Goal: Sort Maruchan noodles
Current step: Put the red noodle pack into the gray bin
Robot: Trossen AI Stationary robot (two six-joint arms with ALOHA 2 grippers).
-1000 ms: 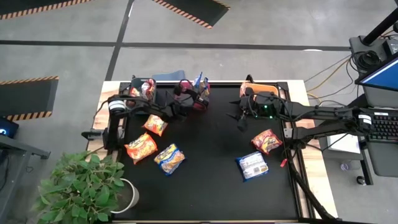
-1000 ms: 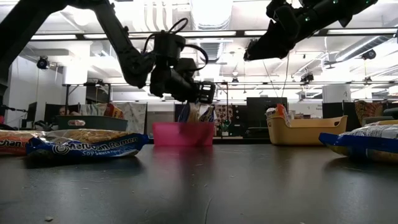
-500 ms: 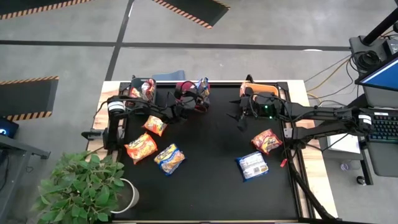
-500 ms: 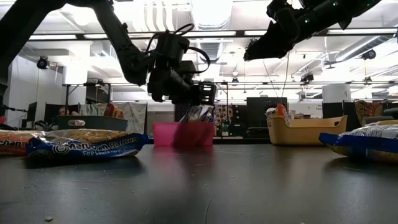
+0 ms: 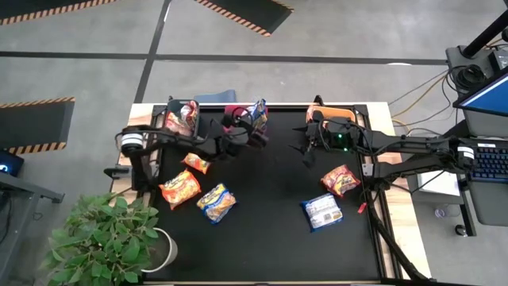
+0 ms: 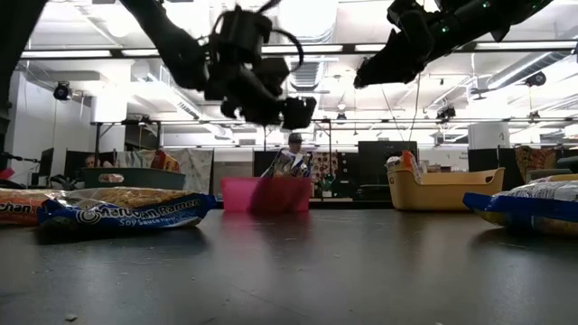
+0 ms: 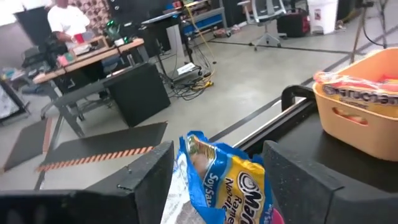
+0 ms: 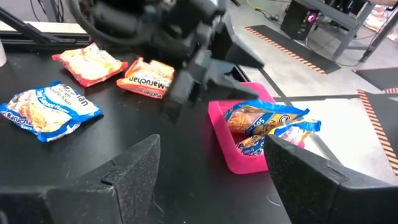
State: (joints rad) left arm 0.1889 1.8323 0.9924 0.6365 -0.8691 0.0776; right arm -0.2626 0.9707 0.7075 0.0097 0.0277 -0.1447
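Observation:
My left gripper (image 6: 291, 110) hangs open just above the pink bin (image 6: 265, 193), on the bin's near right side in the high view. A blue-and-yellow noodle packet (image 7: 225, 179) stands on end in that bin (image 5: 243, 121), leaning on its wall, a little beyond my open fingers. My right gripper (image 5: 305, 152) hovers open and empty over the table's middle, near the orange bin (image 5: 330, 116). Loose packets lie flat on the black mat: two orange (image 5: 180, 188) (image 5: 196, 163), one blue-and-yellow (image 5: 216, 202), one red-orange (image 5: 340, 180), one silver-white and blue (image 5: 322, 211).
A dark grey bin (image 5: 181, 116) with packets stands at the far left corner. The orange bin (image 7: 364, 115) holds a packet. A potted plant (image 5: 107, 238) crowds the near left corner. Bare mat lies between the two groups of loose packets.
My left gripper has opened and let go of the blue-and-yellow packet, then risen a little, still just above the pink bin. The packet stays standing in the bin.

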